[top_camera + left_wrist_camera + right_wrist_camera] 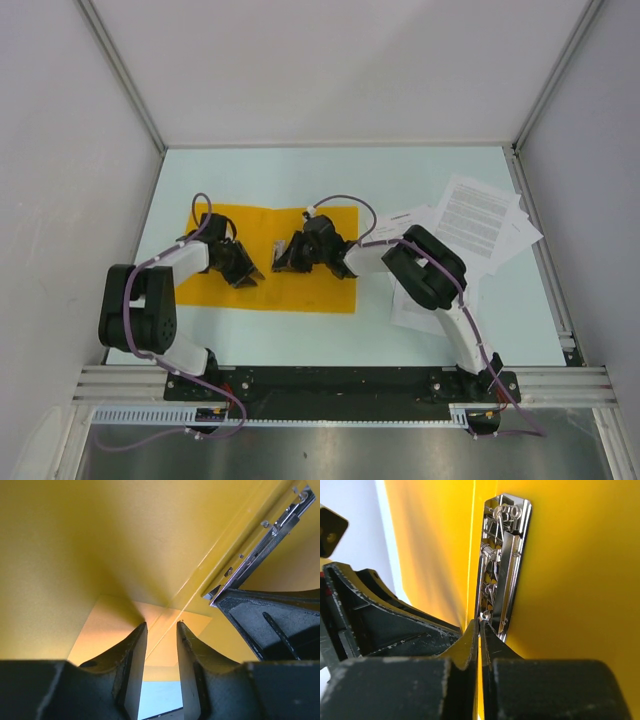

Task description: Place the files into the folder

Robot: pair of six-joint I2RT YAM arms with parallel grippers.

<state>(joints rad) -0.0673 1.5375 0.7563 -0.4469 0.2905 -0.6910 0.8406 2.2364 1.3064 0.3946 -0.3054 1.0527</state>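
Note:
The orange-yellow folder [300,290] lies open and flat on the table, left of centre. A metal clip [502,555] runs along its spine; it also shows in the left wrist view [265,540]. My right gripper [283,258] is at the spine, its jaws closed at the near end of the clip [480,621]. My left gripper [245,275] is over the folder's left half [75,545], jaws parted and empty, tips at the surface [162,625]. The files [480,225], white printed sheets, lie fanned out on the table to the right, outside the folder.
Another sheet [420,305] lies partly under my right arm. White walls enclose the table on three sides. A metal rail [545,270] runs along the right edge. The two grippers are close together over the folder.

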